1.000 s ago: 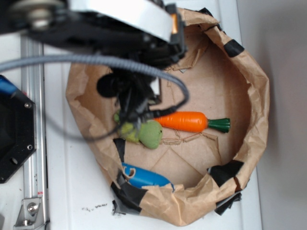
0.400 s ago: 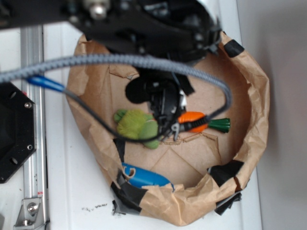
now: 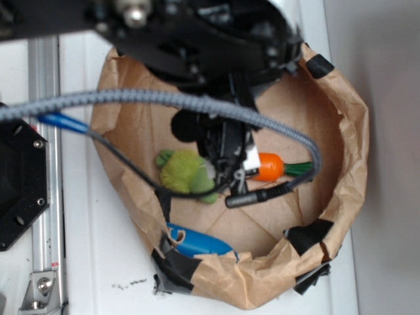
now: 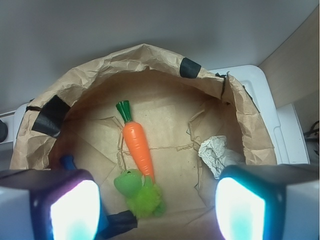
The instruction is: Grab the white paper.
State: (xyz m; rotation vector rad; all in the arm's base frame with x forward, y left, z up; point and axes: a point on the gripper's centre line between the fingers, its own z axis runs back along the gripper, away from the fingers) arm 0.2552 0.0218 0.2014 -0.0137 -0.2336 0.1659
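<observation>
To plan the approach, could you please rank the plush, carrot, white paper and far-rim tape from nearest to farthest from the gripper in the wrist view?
1. Plush, between the fingers of the open gripper.
2. Carrot, centre, and white paper, right: too close to call.
3. Tape, on the far rim.
</observation>
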